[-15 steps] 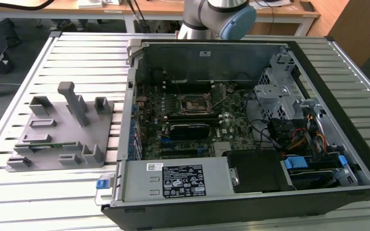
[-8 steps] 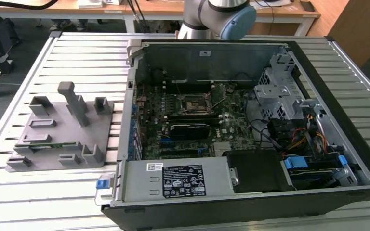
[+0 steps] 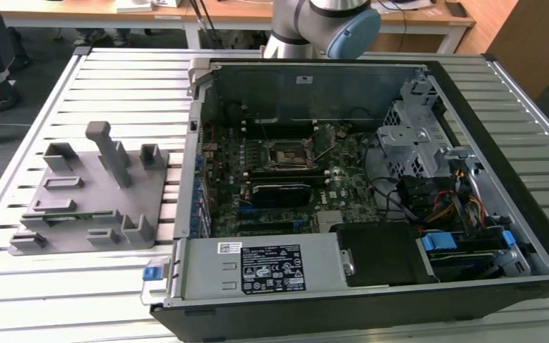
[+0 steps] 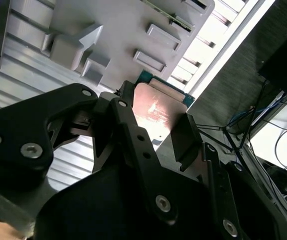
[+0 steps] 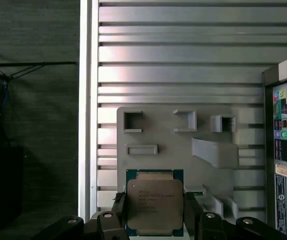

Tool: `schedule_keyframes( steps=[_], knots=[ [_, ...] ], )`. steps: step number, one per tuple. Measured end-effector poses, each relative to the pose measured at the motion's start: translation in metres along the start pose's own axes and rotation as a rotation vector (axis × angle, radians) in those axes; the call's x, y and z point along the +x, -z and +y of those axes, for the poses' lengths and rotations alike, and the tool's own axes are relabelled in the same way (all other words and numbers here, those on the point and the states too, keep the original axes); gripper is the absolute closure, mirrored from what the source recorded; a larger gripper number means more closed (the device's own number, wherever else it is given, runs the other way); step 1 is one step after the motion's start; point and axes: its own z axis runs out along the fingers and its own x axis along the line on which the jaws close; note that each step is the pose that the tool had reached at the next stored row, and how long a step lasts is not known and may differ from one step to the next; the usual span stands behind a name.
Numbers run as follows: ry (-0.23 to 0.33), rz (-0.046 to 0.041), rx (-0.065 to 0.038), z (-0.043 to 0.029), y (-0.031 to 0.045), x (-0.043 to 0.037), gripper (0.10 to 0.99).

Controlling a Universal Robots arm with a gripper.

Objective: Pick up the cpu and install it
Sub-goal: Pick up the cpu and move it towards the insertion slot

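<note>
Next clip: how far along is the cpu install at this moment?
Pickup looks done: in the first wrist view the gripper is shut on the cpu, holding it over the grey fixture plate beside the computer case. The install is not yet done: in the exterior view the motherboard socket appears to have no silver chip in it.

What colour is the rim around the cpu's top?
Teal-green; cpu shows best in the first wrist view.

Cpu [image 5: 154, 202] (silver lid, grn rim) in gripper [image 5: 155, 212].
</note>
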Motion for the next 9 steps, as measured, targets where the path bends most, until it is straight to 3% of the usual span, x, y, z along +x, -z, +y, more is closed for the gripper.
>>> schedule_keyframes(
  steps=[6, 9],
  knots=[
    [0.000, -0.0001, 0.000, 0.0001, 0.0032, -0.0011, 0.545],
    [0.000, 0.0000, 0.000, 0.0003, 0.0033, -0.0105, 0.545]
  ],
)
